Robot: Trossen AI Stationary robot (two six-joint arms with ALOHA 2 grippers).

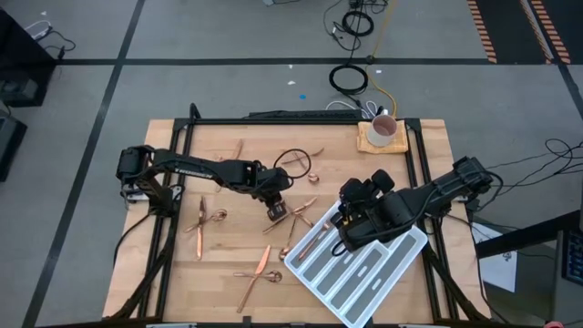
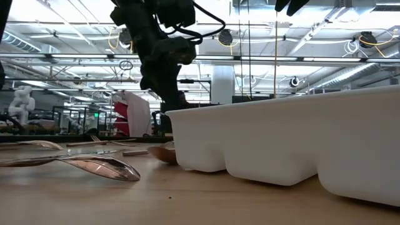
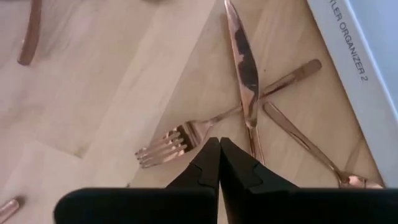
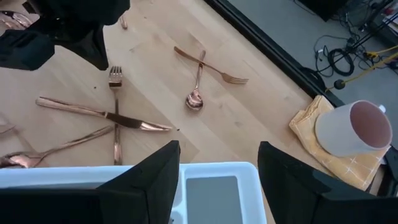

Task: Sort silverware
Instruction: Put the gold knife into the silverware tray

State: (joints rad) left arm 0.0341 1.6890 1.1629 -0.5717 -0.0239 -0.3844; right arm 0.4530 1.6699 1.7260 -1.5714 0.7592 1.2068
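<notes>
Silverware (image 1: 290, 215), slim, stiff, slippery-looking copper pieces, lies scattered mid-worktop beside the white tray (image 1: 364, 273), best pinched at a handle; the left gripper (image 3: 219, 163), fingers pressed together, hovers over a crossed fork (image 3: 168, 144) and knife (image 3: 244, 68), while the right gripper (image 4: 217, 171), fingers spread, hangs over the tray.

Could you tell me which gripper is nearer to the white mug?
Right. The right gripper hovers over the tray's end, below the white mug; the left gripper sits farther away mid-table.
</notes>
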